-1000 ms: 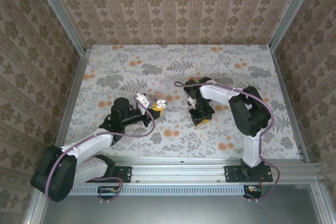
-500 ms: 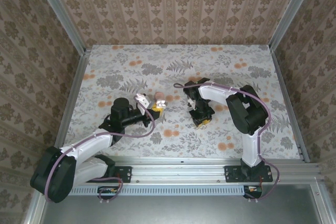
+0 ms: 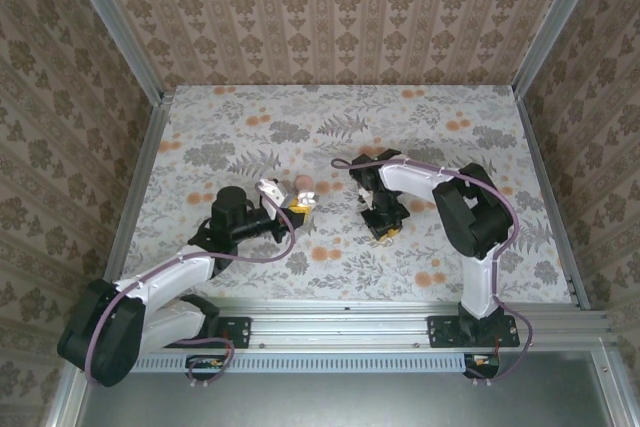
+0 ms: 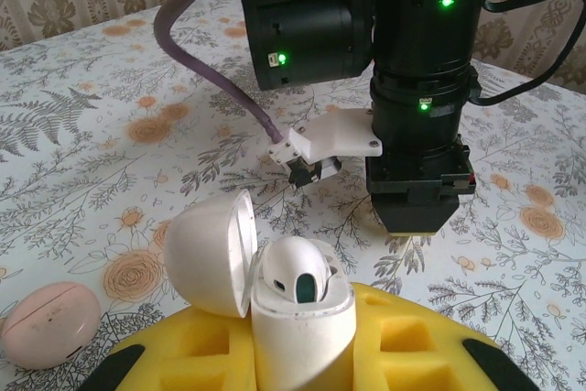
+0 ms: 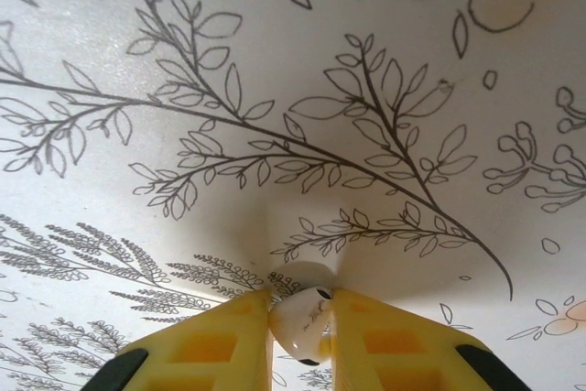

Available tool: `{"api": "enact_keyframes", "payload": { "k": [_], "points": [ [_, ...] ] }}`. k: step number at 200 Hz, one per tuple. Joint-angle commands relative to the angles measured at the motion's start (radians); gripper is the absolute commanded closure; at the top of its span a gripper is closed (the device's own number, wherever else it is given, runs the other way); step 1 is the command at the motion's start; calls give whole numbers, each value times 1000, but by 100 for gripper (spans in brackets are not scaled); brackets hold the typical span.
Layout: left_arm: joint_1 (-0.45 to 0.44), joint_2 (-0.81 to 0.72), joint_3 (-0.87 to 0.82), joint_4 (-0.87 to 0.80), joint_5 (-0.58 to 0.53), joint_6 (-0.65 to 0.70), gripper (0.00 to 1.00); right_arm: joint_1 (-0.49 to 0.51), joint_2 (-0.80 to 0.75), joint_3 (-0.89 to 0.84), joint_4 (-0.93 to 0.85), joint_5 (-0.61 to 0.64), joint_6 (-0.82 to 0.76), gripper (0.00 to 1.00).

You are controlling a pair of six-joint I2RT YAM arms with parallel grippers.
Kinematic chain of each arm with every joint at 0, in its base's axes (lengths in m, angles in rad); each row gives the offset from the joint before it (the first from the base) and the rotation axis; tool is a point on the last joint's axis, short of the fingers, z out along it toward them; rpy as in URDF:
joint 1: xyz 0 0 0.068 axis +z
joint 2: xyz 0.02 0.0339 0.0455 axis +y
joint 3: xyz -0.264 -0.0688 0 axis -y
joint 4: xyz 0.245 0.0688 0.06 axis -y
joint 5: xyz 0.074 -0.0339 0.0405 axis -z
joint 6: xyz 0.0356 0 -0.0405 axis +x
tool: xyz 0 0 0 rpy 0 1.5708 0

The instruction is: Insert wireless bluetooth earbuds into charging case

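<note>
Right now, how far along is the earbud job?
Done: one earbud sits in the open charging case, which the left jaws hold. In hand: the right jaws pinch the second earbud down on the table. Left: lift it, carry it over, seat it; closing the lid may follow.

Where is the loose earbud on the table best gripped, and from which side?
Across its rounded body, from straight above. The earbud lies low on the table, tiny and smooth, so fingers must straddle it, as the right gripper does now.
</note>
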Motion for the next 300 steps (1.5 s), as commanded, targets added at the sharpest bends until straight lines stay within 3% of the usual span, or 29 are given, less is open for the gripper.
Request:
{"api": "enact_keyframes", "payload": {
  "k": [1,102,156,211,300],
  "points": [
    [-9,12,23,35,-2,9,91,2,-106,-43,82,-2,64,80],
    [-51,99,-12,219,-2,17,91,4,-606,-402,842,-239,347,80],
    [-60,88,-6,216,-4,38,91,11,-722,-519,1170,-339,428,77],
    [-67,72,8,193,-2,56,91,57,-706,-508,1309,-386,459,77],
    [-67,36,6,211,-34,47,91,118,-661,-520,1374,-403,497,76]
  ]
}}
